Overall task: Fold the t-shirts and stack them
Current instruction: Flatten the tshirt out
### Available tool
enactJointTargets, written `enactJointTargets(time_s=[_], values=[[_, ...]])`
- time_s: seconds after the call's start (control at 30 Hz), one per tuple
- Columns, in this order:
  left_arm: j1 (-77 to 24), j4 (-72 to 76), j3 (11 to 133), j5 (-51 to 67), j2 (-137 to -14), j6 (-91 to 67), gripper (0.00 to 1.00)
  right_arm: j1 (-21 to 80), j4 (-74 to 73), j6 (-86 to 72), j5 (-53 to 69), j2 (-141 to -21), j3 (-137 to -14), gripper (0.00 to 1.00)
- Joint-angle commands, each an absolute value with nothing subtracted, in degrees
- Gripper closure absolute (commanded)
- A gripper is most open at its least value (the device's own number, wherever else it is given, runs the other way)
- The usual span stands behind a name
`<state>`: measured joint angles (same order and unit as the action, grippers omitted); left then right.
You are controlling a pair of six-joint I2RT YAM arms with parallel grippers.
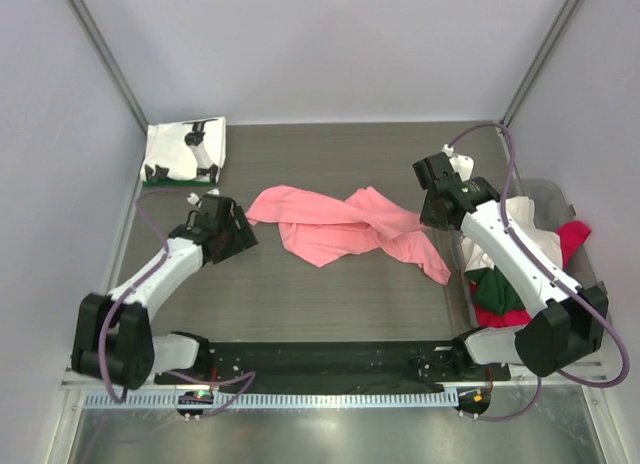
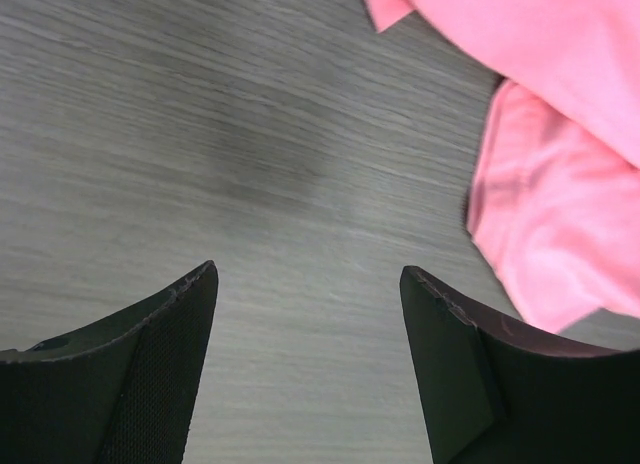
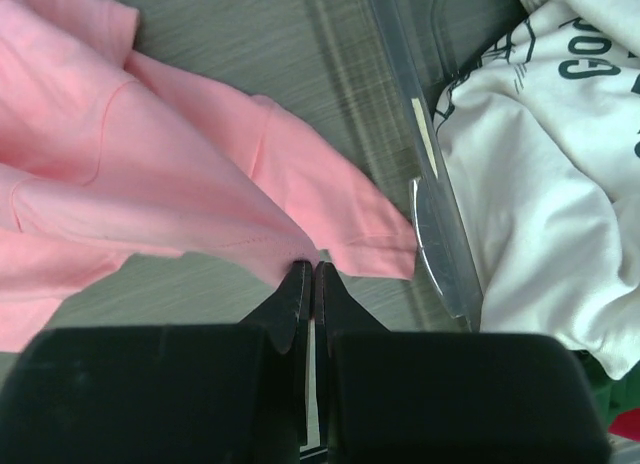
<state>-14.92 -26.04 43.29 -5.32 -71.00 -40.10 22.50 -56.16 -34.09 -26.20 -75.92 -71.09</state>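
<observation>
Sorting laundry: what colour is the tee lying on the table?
Salmon pink tee; top view shows best.

In the top view the right arm (image 1: 510, 254) covers part of the clear bin (image 1: 548, 190) and the pile of shirts (image 1: 498, 294) in it, so they cannot be counted. A green edge (image 1: 170, 183) peeks from under the folded white t-shirt (image 1: 185, 149), and the rest is hidden. Its black print is too small to make out. The pink t-shirt (image 2: 560, 134) runs off the left wrist view's top and right edges. Letters on the white shirt (image 3: 540, 184) run off the right wrist view.
</observation>
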Motion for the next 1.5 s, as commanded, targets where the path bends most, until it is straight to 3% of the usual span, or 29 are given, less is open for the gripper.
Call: enactJointTargets(time_s=[0.0,0.07,0.3,0.47,0.6,0.93,1.07,1.2,1.47], values=[[-14.9,-18.5,45.9,-5.7,-77.6,-40.9,0.26,22.4,-54.7,-31.6,-23.9,-73.4,-69.7,0.99],[-14.8,-17.0,47.9,-5.8,-80.1,-41.0,0.26,22.2,-54.3,-31.0,-23.7,-73.0,-69.0,0.99],[-13.3,-14.2,54.5,-6.1,-90.7,-38.1,0.44,21.5,-53.3,-29.6,-22.4,-72.9,-67.7,0.99],[-12.7,-14.2,57.0,-6.4,-97.7,-37.6,0.5,21.0,-52.8,-28.8,-21.4,-73.7,-68.2,0.99],[-12.5,-14.1,58.2,-6.9,-100.7,-37.4,0.6,20.7,-52.7,-28.4,-21.1,-74.1,-68.7,0.99],[-12.5,-14.1,59.4,-8.3,-104.7,-36.9,0.7,19.8,-52.7,-27.9,-20.2,-74.1,-68.8,0.99],[-12.6,-14.1,60.6,-8.0,-106.3,-36.9,0.79,19.6,-52.7,-27.8,-20.0,-74.1,-68.4,0.99],[-12.5,-14.1,61.4,-7.2,-106.7,-37.5,1.0,19.2,-52.7,-27.9,-19.7,-74.2,-68.2,0.99],[-12.4,-24.5,63.4,-13.7,-91.7,-34.8,1.0,17.1,-54.8,-27.6,-17.9,-73.9,-75.6,0.99]])
